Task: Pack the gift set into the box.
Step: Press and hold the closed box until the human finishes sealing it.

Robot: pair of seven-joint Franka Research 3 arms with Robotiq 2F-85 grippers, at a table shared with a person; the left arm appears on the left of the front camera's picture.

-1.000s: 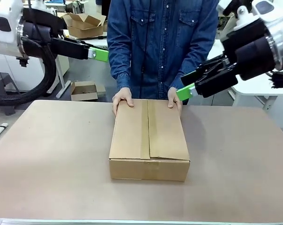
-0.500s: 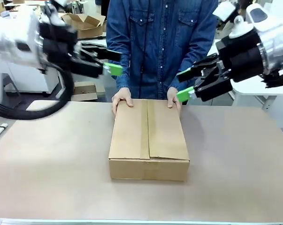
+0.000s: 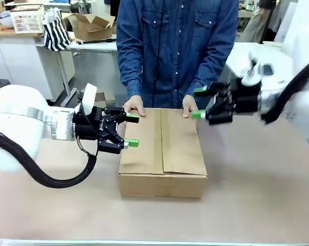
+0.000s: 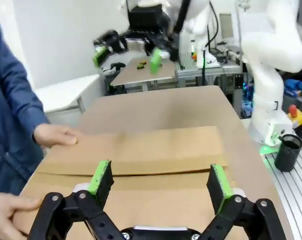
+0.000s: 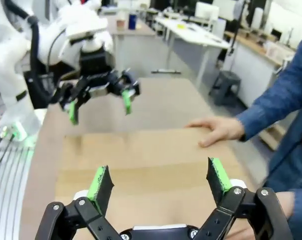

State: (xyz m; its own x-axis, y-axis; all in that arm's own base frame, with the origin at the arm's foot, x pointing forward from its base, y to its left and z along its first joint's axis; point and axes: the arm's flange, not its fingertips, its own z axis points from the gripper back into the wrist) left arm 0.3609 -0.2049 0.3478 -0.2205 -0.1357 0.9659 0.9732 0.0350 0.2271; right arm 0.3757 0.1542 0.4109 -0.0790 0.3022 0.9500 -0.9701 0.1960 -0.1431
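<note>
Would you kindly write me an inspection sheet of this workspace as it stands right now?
Surface: tan table, bare apart from one box.
Job's things: cardboard box mid-table, flaps shut; a person's hands rest on its far edge. Gift set not seen.
Clutter: nothing seen on the table.
Grippers: left gripper open beside the box's left side; right gripper open at its far right corner; both empty.
Cables: black hose along the left arm.
Surroundings: small open carton on a bench behind.

The box (image 3: 163, 154) is showing matt brown corrugated cardboard, its flaps smooth; the table (image 3: 256, 184) is looking matt beige; the person's sleeve (image 3: 131, 56) is showing blue denim cloth; the arms' white shells are shining glossy like plastic
</note>
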